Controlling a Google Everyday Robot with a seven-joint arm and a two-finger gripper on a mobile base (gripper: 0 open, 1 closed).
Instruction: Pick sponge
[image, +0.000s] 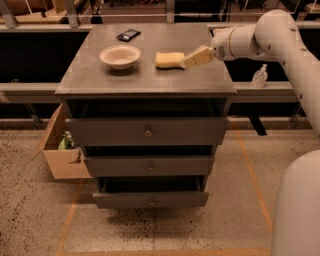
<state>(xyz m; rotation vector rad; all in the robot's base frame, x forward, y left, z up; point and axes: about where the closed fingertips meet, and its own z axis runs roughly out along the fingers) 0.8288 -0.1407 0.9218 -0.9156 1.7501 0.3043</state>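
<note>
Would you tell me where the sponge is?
The sponge lies on the cabinet, right of the bowl; the end effector is at its right end.

White bowl (120, 56) as landmark, upright on the grey counter (145, 85), left of centre; flat black object (128, 35) just behind the bowl, apart from it, kind unclear; end effector (192, 59) right of the bowl, low over the counter; three drawers below the bowl, top drawer (147, 131), middle drawer (148, 165), bottom drawer (150, 199) standing out a little; open cardboard box (62, 162) on the floor below and left of the bowl, beside the drawers, something green (65, 144) inside; clear bottle (258, 77) far right of the bowl on a ledge off the counter; orange floor lines (252, 175) on the speckled floor (25, 210)
</note>
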